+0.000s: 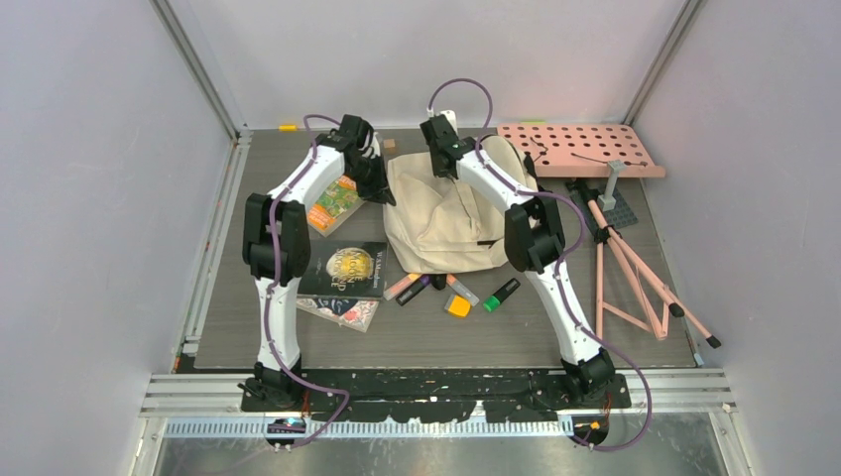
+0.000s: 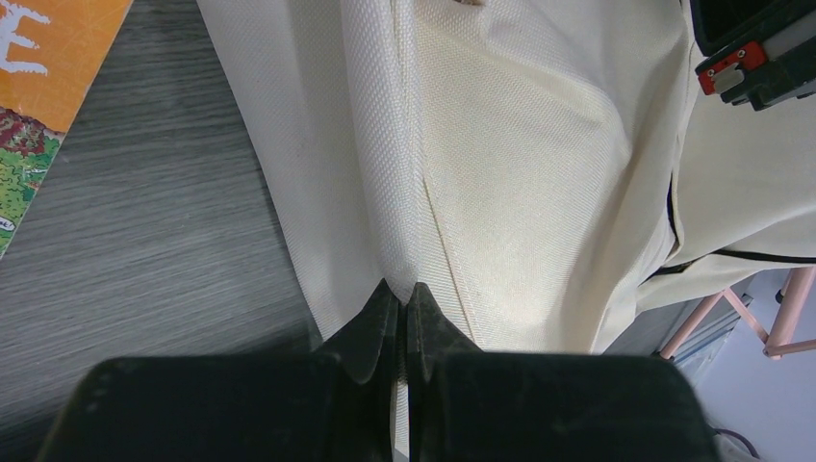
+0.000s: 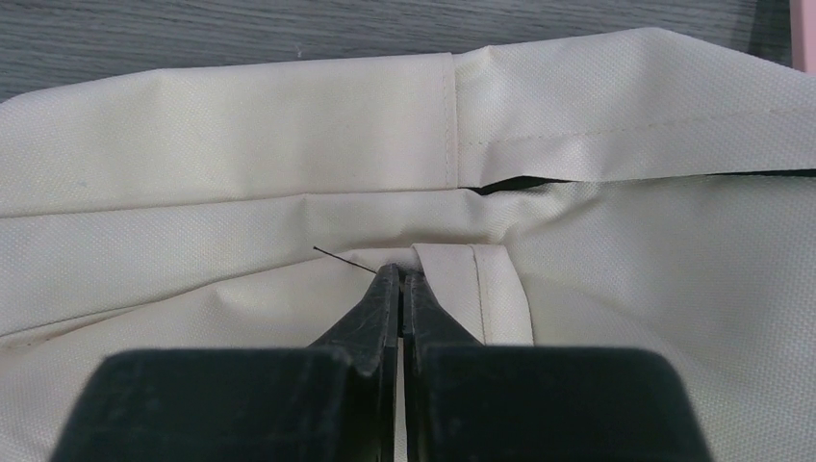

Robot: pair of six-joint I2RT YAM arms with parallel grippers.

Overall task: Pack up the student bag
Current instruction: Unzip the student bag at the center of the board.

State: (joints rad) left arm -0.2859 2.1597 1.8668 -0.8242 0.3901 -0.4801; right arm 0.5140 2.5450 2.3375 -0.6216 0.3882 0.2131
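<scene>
Around the student bag (image 1: 441, 213): books (image 1: 343, 270) at 8 o'clock, highlighters (image 1: 456, 295) at 6, pink board (image 1: 580, 149) at 2.
Bag look: cream, crumpled, mid-desk (image 1: 446, 337) toward 12 o'clock.
Left pincer (image 2: 402, 296): clenched on bag fabric.
Right pincer (image 3: 399, 277): clenched on a fabric fold.

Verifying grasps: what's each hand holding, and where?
Both pinch the student bag: left hand a fabric fold at its left edge, right hand the fabric beside a seam near its far edge.
</scene>
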